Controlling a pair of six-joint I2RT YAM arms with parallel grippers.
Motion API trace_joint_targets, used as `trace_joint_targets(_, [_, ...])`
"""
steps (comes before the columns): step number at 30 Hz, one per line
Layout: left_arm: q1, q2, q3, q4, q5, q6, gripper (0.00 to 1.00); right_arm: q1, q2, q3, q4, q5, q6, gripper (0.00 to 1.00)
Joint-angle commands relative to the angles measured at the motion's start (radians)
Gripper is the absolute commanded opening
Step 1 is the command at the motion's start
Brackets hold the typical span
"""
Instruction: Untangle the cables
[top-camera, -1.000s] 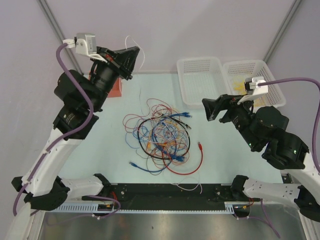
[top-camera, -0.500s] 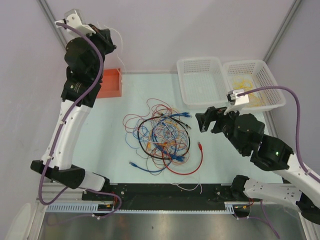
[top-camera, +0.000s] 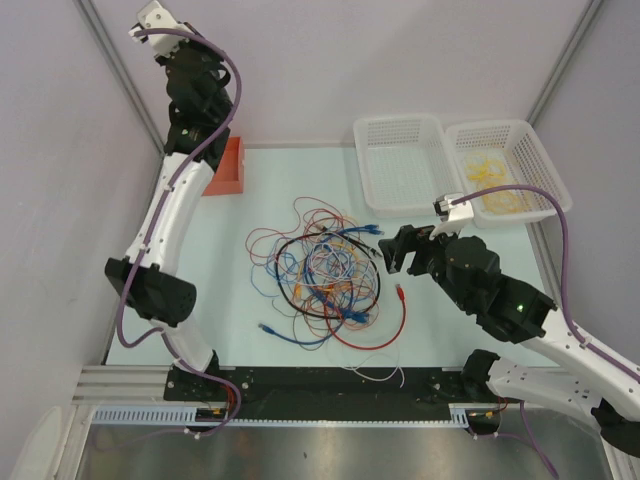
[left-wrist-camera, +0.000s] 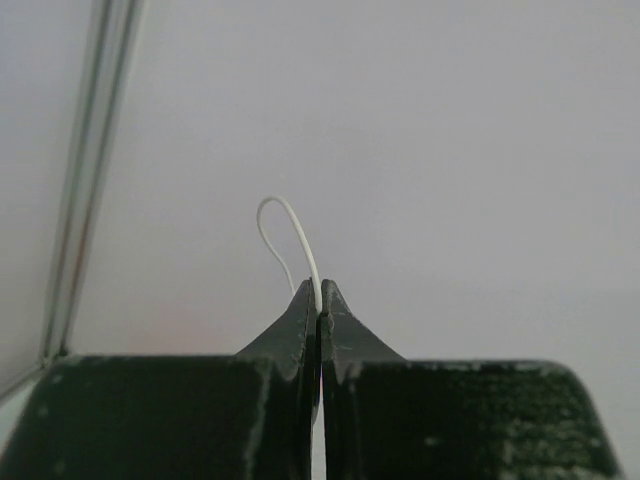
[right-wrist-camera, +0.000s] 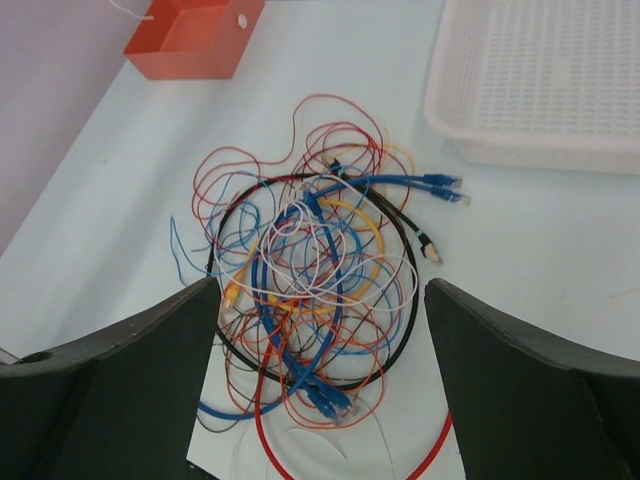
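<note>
we see the left gripper pressed tight on a thin white wire; the right gripper, jaws spread wide, hangs near the tangled coloured cables.

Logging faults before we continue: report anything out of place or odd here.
The left gripper is raised high above the table, shut on a lone white wire, far from the tangled cables lying there. One thin wire strays over the near edge.
</note>
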Motion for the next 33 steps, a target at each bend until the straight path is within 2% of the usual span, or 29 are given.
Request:
trace_joint_targets(1, [0.006, 0.123, 0.104, 0.240, -0.160, 0.214, 0.00, -0.037, -0.018, -0.060, 0.056, -0.107, 0.079, 0.88])
trace_joint_targets(8, [0.023, 0.434, 0.476, 0.362, -0.217, 0.445, 0.00, -0.084, -0.045, -0.136, 0.058, -0.173, 0.114, 0.88])
trace_joint_targets(10, [0.032, 0.475, 0.510, 0.391, -0.226, 0.476, 0.00, -0.102, -0.062, -0.165, 0.059, -0.176, 0.117, 0.88])
trace_joint_targets(13, [0.052, 0.478, 0.468, 0.391, -0.258, 0.429, 0.00, -0.139, -0.073, -0.197, 0.061, -0.199, 0.119, 0.88])
trace_joint_targets(17, [0.078, 0.418, 0.291, 0.446, -0.272, 0.400, 0.00, -0.178, -0.072, -0.216, 0.081, -0.257, 0.122, 0.88])
trace_joint_targets(20, [0.080, 0.411, 0.253, 0.506, -0.269, 0.438, 0.00, -0.182, -0.064, -0.220, 0.091, -0.268, 0.133, 0.88])
trace_joint_targets(28, [0.075, 0.359, 0.247, 0.419, -0.215, 0.338, 0.00, -0.193, -0.038, -0.223, 0.116, -0.282, 0.149, 0.88])
trace_joint_targets(31, [0.064, 0.352, 0.239, 0.443, -0.200, 0.398, 0.00, -0.199, -0.033, -0.223, 0.124, -0.305, 0.162, 0.88])
trace_joint_targets(33, [0.063, 0.371, 0.292, 0.446, -0.210, 0.458, 0.00, -0.202, -0.036, -0.223, 0.125, -0.314, 0.171, 0.87])
